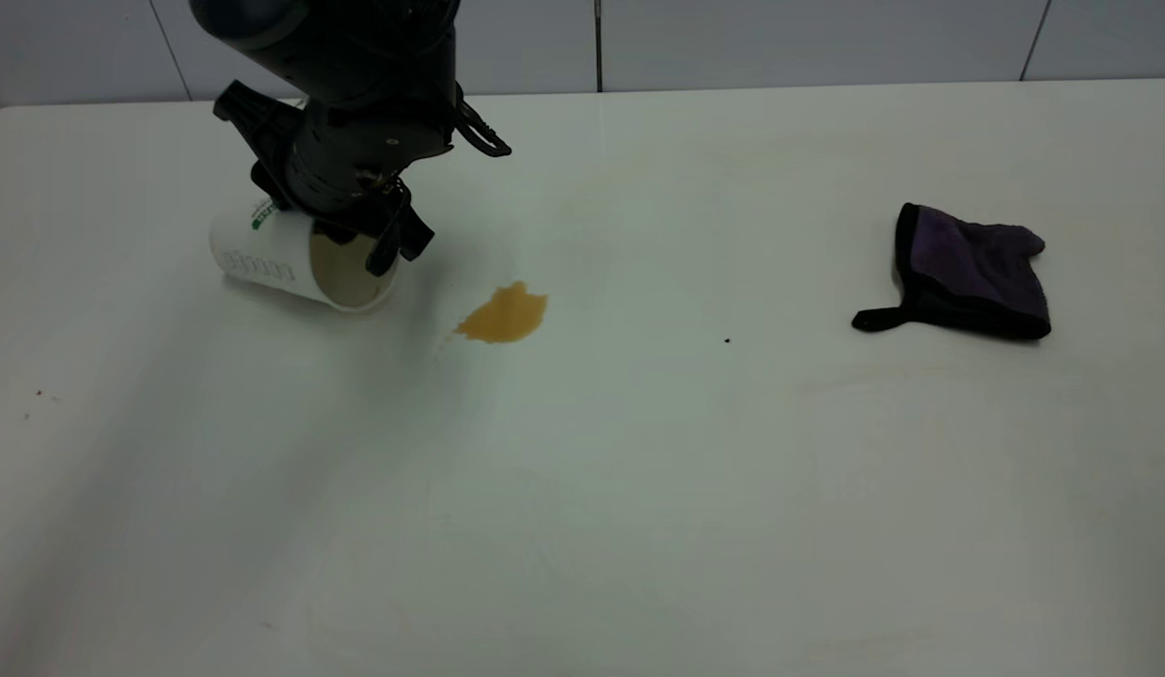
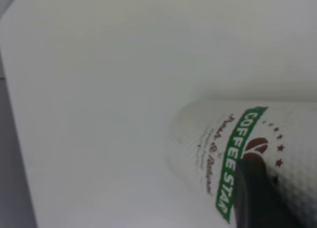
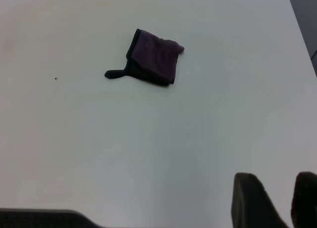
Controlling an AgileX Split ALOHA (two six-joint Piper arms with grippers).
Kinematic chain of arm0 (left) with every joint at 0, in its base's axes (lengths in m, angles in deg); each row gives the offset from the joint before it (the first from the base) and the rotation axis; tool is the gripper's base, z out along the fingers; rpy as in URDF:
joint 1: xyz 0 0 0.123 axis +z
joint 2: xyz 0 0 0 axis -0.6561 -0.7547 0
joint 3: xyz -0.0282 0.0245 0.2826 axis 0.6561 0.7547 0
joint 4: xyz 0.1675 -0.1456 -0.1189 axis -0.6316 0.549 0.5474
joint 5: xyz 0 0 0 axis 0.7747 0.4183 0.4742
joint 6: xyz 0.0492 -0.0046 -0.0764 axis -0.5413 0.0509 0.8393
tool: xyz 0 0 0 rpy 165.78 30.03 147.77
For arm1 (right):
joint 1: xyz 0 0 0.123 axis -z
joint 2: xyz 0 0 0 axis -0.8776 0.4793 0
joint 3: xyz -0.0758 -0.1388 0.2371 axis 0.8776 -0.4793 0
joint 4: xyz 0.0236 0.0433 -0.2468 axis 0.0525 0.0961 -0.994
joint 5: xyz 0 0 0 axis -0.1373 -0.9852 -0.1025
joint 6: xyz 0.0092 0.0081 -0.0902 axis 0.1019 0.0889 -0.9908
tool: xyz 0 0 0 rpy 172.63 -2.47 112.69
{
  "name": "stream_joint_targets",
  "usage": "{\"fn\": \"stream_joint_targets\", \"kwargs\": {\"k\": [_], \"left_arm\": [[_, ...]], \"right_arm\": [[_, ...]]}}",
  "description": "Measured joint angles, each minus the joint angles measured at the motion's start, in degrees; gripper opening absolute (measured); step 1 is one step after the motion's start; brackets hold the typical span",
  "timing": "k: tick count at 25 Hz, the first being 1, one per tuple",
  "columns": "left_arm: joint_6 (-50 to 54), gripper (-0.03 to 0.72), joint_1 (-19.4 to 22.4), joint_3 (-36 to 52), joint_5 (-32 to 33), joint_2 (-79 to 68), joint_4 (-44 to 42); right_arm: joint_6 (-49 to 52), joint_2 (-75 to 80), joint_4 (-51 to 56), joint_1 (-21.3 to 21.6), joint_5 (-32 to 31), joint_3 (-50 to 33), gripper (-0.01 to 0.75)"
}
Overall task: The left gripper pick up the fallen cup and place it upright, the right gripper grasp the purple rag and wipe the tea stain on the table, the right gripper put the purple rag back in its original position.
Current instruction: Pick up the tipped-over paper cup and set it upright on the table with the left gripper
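Observation:
The white cup (image 1: 262, 263) lies on its side on the table (image 1: 638, 489) at the back left, its tea-stained mouth facing the tea stain (image 1: 504, 315). My left gripper (image 1: 401, 246) is down at the cup's rim, closing on the wall, with one finger inside the mouth. In the left wrist view a black finger (image 2: 257, 193) presses on the cup's green logo (image 2: 233, 158). The purple rag (image 1: 972, 273) lies flat at the right. My right gripper (image 3: 290, 200) is open and empty, well away from the rag (image 3: 153, 57), and is out of the exterior view.
A tiny black speck (image 1: 728, 340) lies between the stain and the rag. A grey panelled wall (image 1: 779, 42) runs behind the table's far edge. The stain is a short way from the cup's mouth.

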Motion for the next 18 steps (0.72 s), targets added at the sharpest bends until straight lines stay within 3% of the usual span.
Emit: {"fn": "stream_joint_targets", "kwargs": {"k": [2,3,6,9,12,18], "left_arm": [[-1.9,0.021,0.1,0.0,0.5,1.6,-0.9],[-2.9,-0.007,0.1,0.0,-0.3,2.8,-0.8],[-4.8,-0.018,0.1,0.0,-1.7,7.4,0.4],[-10.3,-0.018,1.7,-0.4,-6.3,13.2,7.4],[-20.7,-0.018,4.8,-2.2,-10.1,16.3,20.9],[-45.6,-0.018,11.4,-4.4,-9.9,16.5,54.7]], "right_arm": [[0.0,0.0,0.0,0.0,0.0,0.0,0.238],[0.0,0.0,0.0,0.0,0.0,0.0,0.238],[0.0,0.0,0.0,0.0,0.0,0.0,0.238],[0.0,0.0,0.0,0.0,0.0,0.0,0.238],[0.0,0.0,0.0,0.0,0.0,0.0,0.238],[0.0,0.0,0.0,0.0,0.0,0.0,0.238]]}}
